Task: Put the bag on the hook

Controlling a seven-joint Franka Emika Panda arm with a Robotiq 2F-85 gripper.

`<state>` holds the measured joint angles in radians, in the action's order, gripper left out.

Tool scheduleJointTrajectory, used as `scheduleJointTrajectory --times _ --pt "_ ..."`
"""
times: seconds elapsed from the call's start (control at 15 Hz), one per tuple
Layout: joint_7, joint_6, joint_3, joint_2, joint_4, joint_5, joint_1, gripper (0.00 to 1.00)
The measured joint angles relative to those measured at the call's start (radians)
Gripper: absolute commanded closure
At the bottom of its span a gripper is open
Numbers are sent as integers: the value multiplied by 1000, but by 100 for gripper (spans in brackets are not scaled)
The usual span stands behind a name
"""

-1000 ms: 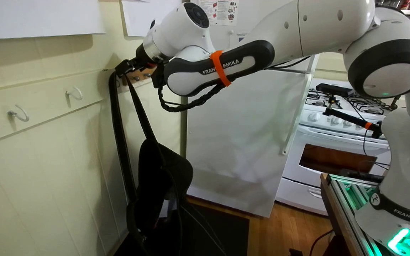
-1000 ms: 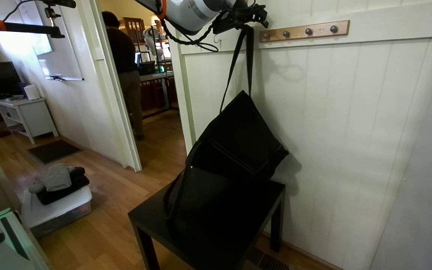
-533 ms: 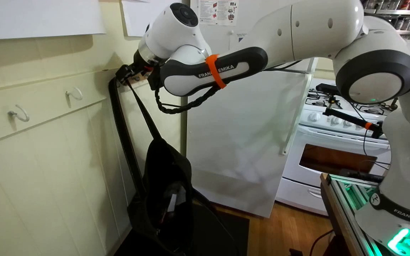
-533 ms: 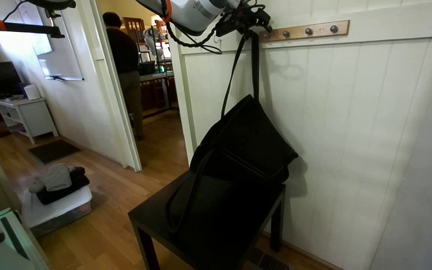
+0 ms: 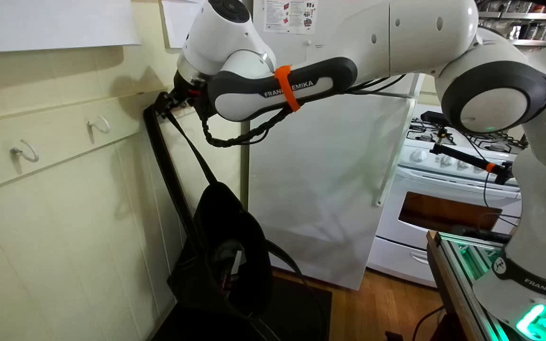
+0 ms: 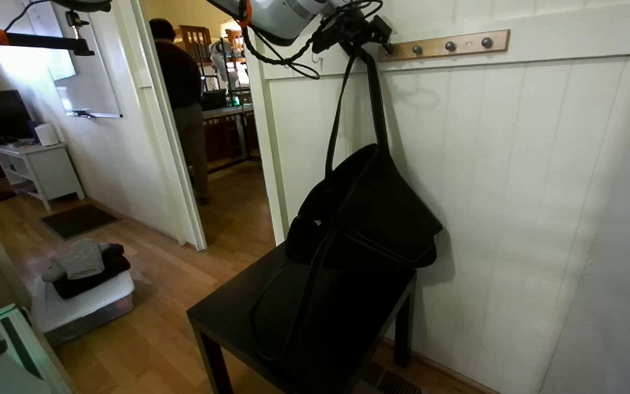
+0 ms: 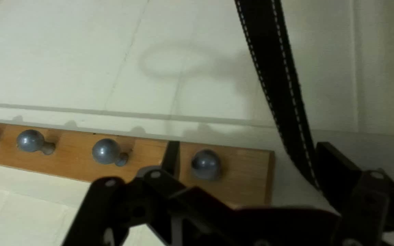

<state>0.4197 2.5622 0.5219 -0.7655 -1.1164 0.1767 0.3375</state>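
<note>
The black fabric bag [image 5: 249, 293] [image 6: 369, 219] leans on a low black table, tilted, its mouth open toward an exterior view. One of its straps [image 5: 168, 175] [image 7: 279, 78] rises to my gripper [image 5: 160, 106] [image 7: 248, 148], which is at the wall rail. Wide-open jaws show in the wrist view; the strap runs down against the inner side of the right-hand finger [image 7: 337, 164], where its end is lost in shadow. The other strap [image 5: 294, 265] droops loose. The hook nearest the wooden strip shows in only one exterior view; in the other, the gripper and strap cover that stretch of rail.
A wooden strip [image 7: 248, 177] [image 6: 468, 42] with several round metal knobs adjoins the rail, one knob between the open jaws. Two pale hooks, a near one [image 5: 104, 125] and a farther one [image 5: 31, 151], stick out along the rail. The black table [image 6: 227, 312] stands against the wall.
My gripper has shifted slightly and tilted close to the wall, staying open. The bag has swung round and slid along the table toward the wooden strip's side, its mouth showing more.
</note>
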Motion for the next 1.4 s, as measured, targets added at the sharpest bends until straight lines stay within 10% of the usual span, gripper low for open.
scheduleJointTrajectory --times 1.4 --pt "-174 -162 -371 119 -105 43 -201 0"
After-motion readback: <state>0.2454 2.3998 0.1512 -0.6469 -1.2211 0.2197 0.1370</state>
